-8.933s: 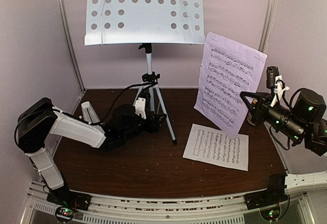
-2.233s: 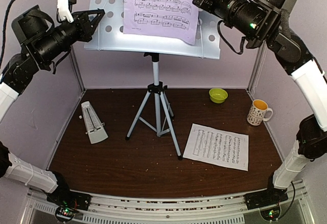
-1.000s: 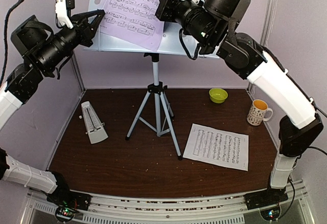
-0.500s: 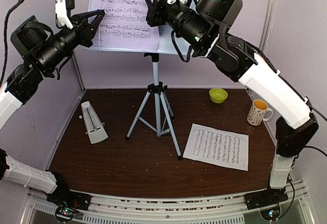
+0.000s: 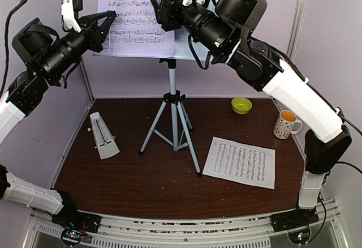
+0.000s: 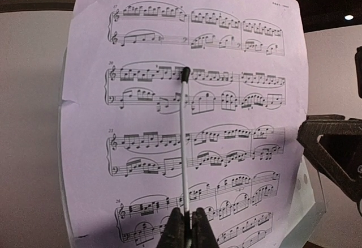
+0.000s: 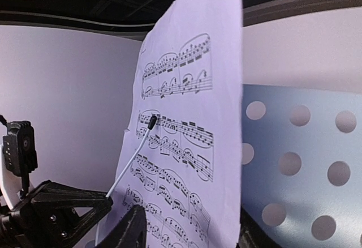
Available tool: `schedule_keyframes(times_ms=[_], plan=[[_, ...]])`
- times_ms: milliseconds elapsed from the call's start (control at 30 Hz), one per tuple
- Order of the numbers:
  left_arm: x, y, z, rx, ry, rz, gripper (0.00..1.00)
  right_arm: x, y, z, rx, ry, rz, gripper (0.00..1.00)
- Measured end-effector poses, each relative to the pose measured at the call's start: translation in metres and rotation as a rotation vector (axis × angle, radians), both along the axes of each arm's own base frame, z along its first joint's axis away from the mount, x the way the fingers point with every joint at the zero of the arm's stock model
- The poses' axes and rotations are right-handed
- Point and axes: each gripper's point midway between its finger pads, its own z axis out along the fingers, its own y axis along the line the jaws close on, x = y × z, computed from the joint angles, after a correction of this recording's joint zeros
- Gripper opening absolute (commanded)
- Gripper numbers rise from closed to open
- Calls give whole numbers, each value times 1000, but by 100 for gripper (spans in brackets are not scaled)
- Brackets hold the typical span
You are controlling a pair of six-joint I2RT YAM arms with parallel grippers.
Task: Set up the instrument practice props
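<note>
The left gripper (image 6: 186,228) is clamped tight on the middle of the stand's white page-retainer wire (image 6: 184,146), whose black tip sits over the front of a sheet-music page (image 6: 237,118). The right gripper (image 5: 156,10) has its jaws parted with the page's right edge between them; whether they touch it is unclear. The page stands on the perforated music stand (image 5: 182,48), raised on its silver tripod (image 5: 172,118). On the brown table (image 5: 141,186), the second page (image 5: 240,162) lies flat right of the tripod and the pyramid metronome (image 5: 103,136) stands left of it.
</note>
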Motion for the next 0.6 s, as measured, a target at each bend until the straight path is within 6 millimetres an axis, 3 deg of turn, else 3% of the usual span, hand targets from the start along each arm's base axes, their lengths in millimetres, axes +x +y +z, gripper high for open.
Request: schedule_keyframes(times_ms=[100,200,600], plan=[[1,1,0,-3,0,5,2,1,-1,0,5,2,-6,66],[0,2,0,-6,1,9,10,3,-2,-1,13,8,-20,74],[-11,12,12,-45,-38,7,37,12,-7,-7,22,35,-81,93]])
